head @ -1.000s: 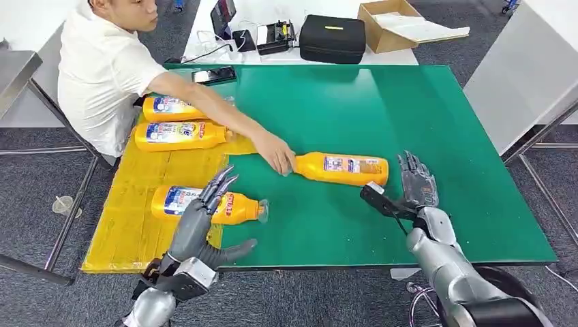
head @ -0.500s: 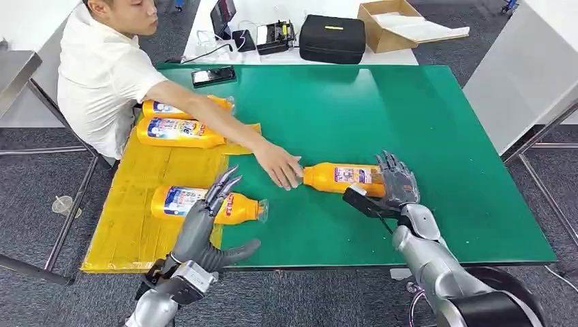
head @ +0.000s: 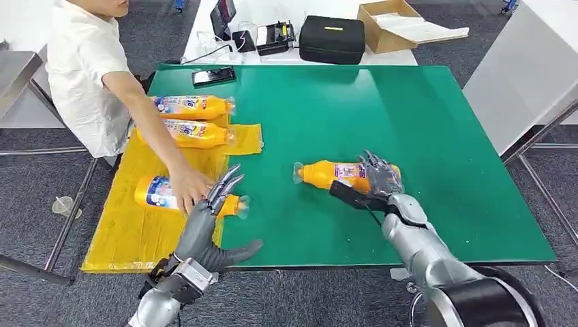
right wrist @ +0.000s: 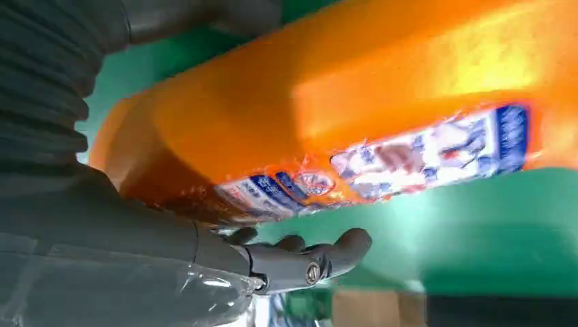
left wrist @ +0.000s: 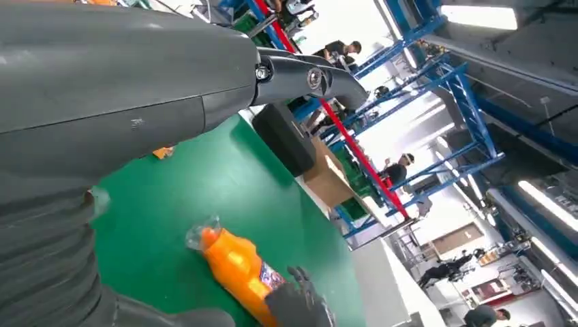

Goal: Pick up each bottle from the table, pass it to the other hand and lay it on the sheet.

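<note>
An orange bottle [head: 330,174] lies on its side on the green table [head: 422,122], cap towards the left. My right hand [head: 373,181] lies over its base end, fingers draped on top and thumb on the near side. In the right wrist view the bottle [right wrist: 354,116] sits between fingers and thumb [right wrist: 320,257], with a strip of green between thumb and bottle. My left hand [head: 208,221] hovers open at the table's near edge, beside the yellow sheet [head: 129,231]. Three bottles lie on the sheet; a person's hand [head: 187,187] rests on the nearest one [head: 153,193].
The person sits at the table's left side, arm stretched over the sheet. A phone [head: 214,75] lies at the far left corner. A black case [head: 332,39] and a cardboard box [head: 392,24] stand on the white table beyond. The left wrist view shows the bottle [left wrist: 235,266].
The person let go of the table bottle and moved their hand to the nearest bottle on the sheet. My right hand has slid left over the bottle's base end. The left hand barely moved.
</note>
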Controlling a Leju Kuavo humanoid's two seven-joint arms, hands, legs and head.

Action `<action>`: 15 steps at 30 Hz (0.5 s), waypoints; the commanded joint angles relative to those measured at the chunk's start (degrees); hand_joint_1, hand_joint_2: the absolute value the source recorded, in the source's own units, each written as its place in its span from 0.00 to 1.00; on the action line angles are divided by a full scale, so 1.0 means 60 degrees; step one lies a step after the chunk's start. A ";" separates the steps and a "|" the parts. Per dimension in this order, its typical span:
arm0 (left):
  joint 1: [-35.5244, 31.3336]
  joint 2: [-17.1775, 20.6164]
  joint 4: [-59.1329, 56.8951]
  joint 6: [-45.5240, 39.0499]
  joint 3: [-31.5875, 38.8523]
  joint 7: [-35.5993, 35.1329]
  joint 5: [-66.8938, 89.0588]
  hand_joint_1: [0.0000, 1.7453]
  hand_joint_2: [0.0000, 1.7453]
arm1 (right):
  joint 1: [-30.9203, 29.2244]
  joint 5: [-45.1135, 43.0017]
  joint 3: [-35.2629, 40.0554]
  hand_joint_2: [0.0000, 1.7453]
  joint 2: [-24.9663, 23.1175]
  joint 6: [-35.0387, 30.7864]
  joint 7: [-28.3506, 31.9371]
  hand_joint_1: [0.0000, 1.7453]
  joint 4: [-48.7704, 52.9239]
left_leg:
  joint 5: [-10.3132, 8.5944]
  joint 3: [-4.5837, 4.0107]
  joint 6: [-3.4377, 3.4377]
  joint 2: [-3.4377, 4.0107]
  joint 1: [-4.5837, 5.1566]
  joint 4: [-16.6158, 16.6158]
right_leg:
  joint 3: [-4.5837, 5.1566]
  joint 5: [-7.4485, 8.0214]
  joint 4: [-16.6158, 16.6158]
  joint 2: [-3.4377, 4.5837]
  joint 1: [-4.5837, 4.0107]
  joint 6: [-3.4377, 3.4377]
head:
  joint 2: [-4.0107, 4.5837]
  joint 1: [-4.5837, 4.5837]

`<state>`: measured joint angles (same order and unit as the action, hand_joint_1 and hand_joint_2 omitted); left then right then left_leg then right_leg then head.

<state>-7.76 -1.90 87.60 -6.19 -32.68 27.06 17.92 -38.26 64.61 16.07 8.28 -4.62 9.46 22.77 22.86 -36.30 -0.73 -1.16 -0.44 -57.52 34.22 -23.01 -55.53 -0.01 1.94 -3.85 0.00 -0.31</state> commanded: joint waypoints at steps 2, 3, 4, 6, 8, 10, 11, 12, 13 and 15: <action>-0.0405 0.0021 -0.0783 -0.0006 -0.0176 -0.0005 -0.0082 0.00 1.00 | -0.0337 0.0137 0.0374 1.00 0.0060 0.1591 -0.1477 1.00 -0.1283 | 0.0007 0.0057 0.0001 -0.0027 -0.0015 0.0007 | -0.0095 -0.0023 0.0022 -0.0035 -0.0022 0.0019 | 0.0000 0.0004; -0.0414 0.0010 -0.0784 -0.0005 -0.0179 -0.0005 -0.0082 0.00 1.00 | -0.0346 0.0141 0.0376 1.00 0.0030 0.1595 -0.1510 1.00 -0.1278 | 0.0006 0.0062 0.0002 -0.0019 -0.0017 0.0008 | -0.0087 -0.0019 0.0025 -0.0025 -0.0023 0.0014 | 0.0000 0.0000; -0.0418 -0.0011 -0.0816 -0.0016 -0.0161 -0.0012 -0.0094 0.00 1.00 | -0.0341 0.0154 0.0374 1.00 0.0007 0.1587 -0.1643 1.00 -0.1242 | 0.0005 0.0073 0.0001 -0.0020 -0.0009 0.0010 | -0.0084 -0.0021 0.0020 -0.0023 -0.0014 0.0006 | 0.0000 0.0004; -0.0406 -0.0032 -0.0819 -0.0027 -0.0136 -0.0018 -0.0102 0.00 1.00 | -0.0366 0.0181 0.0391 1.00 -0.0046 0.1573 -0.1766 1.00 -0.1188 | 0.0005 0.0083 0.0003 -0.0016 -0.0012 0.0011 | -0.0086 -0.0018 0.0023 -0.0019 -0.0018 0.0009 | 0.0000 0.0004; -0.0318 -0.0067 -0.0790 0.0001 -0.0048 -0.0011 -0.0231 0.00 1.00 | -0.0315 -0.0257 0.0019 1.00 -0.0133 0.1313 -0.1158 1.00 -0.0966 | 0.0008 0.0084 0.0004 -0.0010 -0.0014 0.0011 | -0.0115 -0.0016 0.0023 -0.0015 -0.0021 0.0012 | 0.0000 0.0000; -0.0249 -0.0078 -0.0875 0.0345 0.0041 0.0166 -0.0832 0.00 1.00 | -0.0054 -0.2117 -0.1375 1.00 -0.0251 0.2038 0.1144 1.00 -0.0706 | 0.0010 0.0094 0.0005 -0.0010 -0.0016 0.0010 | -0.0128 -0.0018 0.0023 -0.0015 -0.0023 0.0013 | 0.0000 0.0000; -0.0174 -0.0155 -0.0941 0.0467 0.0129 0.0230 -0.1144 0.00 1.00 | 0.0170 -0.2408 -0.1476 1.00 -0.0233 0.1927 0.1729 1.00 -0.0444 | 0.0009 0.0097 0.0003 -0.0011 -0.0013 0.0010 | -0.0131 -0.0017 0.0021 -0.0014 -0.0019 0.0007 | 0.0000 0.0000; -0.0129 -0.0202 -0.0984 0.0521 0.0151 0.0219 -0.1266 0.00 1.00 | 0.0281 -0.2513 -0.1473 1.00 -0.0256 0.1852 0.1950 1.00 -0.0359 | 0.0011 0.0109 0.0004 -0.0017 -0.0021 0.0018 | -0.0152 -0.0020 0.0035 -0.0027 -0.0030 0.0023 | 0.0000 0.0000; -0.0120 -0.0209 -0.0997 0.0520 0.0138 0.0219 -0.1266 0.00 1.00 | 0.0308 -0.2516 -0.1458 1.00 -0.0268 0.1842 0.1956 1.00 -0.0346 | 0.0008 0.0108 0.0003 -0.0015 -0.0017 0.0020 | -0.0149 -0.0016 0.0035 -0.0020 -0.0025 0.0010 | 0.0000 0.0000; -0.0120 -0.0209 -0.0997 0.0520 0.0138 0.0219 -0.1266 0.00 1.00 | 0.0308 -0.2516 -0.1458 1.00 -0.0268 0.1842 0.1956 1.00 -0.0346 | 0.0016 0.0115 0.0003 0.0004 -0.0025 0.0017 | -0.0155 -0.0017 0.0037 -0.0008 -0.0033 0.0021 | 0.0000 0.0011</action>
<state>-7.90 -2.25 85.90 -3.98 -32.65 28.11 11.93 -41.00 52.16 13.46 8.57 4.94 17.04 21.31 22.94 -35.85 -0.67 -1.14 -0.48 -57.51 33.59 -23.06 -55.52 0.03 1.90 -3.98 0.00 -0.24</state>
